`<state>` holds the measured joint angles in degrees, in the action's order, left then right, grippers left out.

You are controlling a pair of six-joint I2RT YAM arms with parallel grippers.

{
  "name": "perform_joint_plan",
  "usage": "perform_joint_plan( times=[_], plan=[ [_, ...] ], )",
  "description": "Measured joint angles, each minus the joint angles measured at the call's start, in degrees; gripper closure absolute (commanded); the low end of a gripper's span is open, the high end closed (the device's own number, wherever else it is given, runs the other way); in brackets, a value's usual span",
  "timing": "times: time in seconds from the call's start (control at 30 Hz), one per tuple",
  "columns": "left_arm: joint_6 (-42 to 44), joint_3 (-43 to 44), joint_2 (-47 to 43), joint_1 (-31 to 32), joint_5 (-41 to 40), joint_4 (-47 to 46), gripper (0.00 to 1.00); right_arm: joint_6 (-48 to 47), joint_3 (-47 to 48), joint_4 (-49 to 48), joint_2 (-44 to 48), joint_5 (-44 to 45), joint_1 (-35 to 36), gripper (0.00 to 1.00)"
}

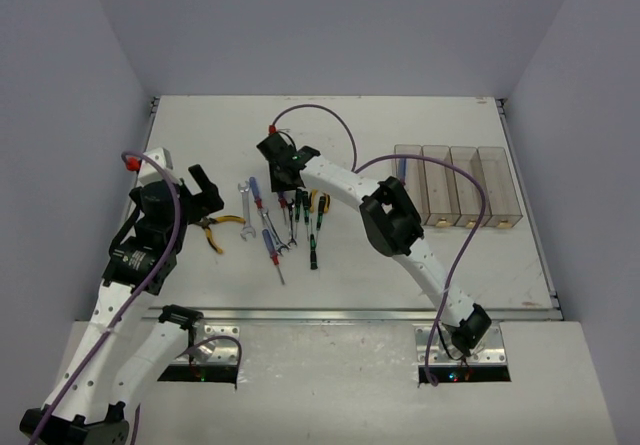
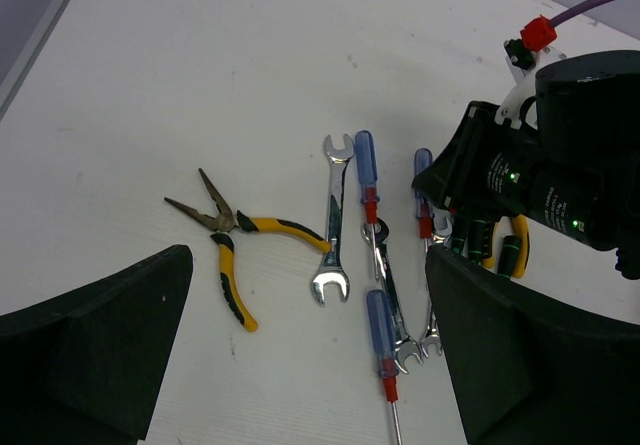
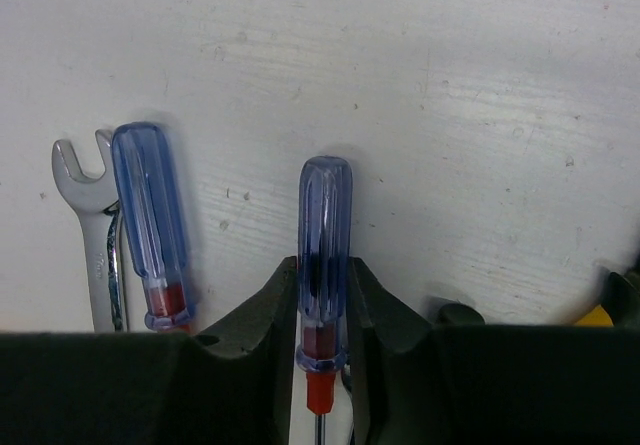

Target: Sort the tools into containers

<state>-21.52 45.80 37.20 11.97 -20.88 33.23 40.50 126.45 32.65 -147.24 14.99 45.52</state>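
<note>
The tools lie in a loose cluster on the white table (image 1: 400, 125). They include yellow-handled pliers (image 1: 220, 227), a silver wrench (image 1: 245, 200), blue-handled screwdrivers (image 1: 270, 250) and green/black screwdrivers (image 1: 317, 223). My right gripper (image 1: 283, 177) is down on the cluster. In the right wrist view its jaws (image 3: 322, 305) are shut on a blue-handled, red-tipped screwdriver (image 3: 324, 215) lying on the table. My left gripper (image 1: 205, 197) is open and empty above the pliers (image 2: 235, 240), with the wrench (image 2: 333, 220) on the table beyond its fingers (image 2: 100, 350). The containers (image 1: 458, 187), four joined clear bins, stand at the right.
A second blue screwdriver (image 3: 150, 220) and a wrench head (image 3: 85, 195) lie just left of the held one. More wrenches and a blue screwdriver (image 2: 381, 340) lie to the right of the left gripper. The right arm's elbow (image 1: 390, 220) hangs between the cluster and the bins.
</note>
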Motion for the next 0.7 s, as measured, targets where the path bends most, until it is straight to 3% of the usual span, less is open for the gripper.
perform_joint_plan(
  times=[0.07, 0.43, 0.7],
  plan=[
    [0.00, 0.00, -0.10, 0.00, 0.02, -0.02, 0.00, 0.74, 0.00, 0.02, 0.00, -0.40, -0.09, 1.00],
    [0.00, 0.00, -0.21, 0.00, 0.00, 0.00, 0.00, 3.51, -4.81, -3.61, 3.00, -7.96, -0.79, 1.00],
    [0.00, 0.00, -0.35, 0.00, -0.02, 0.00, 0.00, 1.49, -11.77, -5.17, 16.61, -9.68, -1.15, 1.00]
  ],
)
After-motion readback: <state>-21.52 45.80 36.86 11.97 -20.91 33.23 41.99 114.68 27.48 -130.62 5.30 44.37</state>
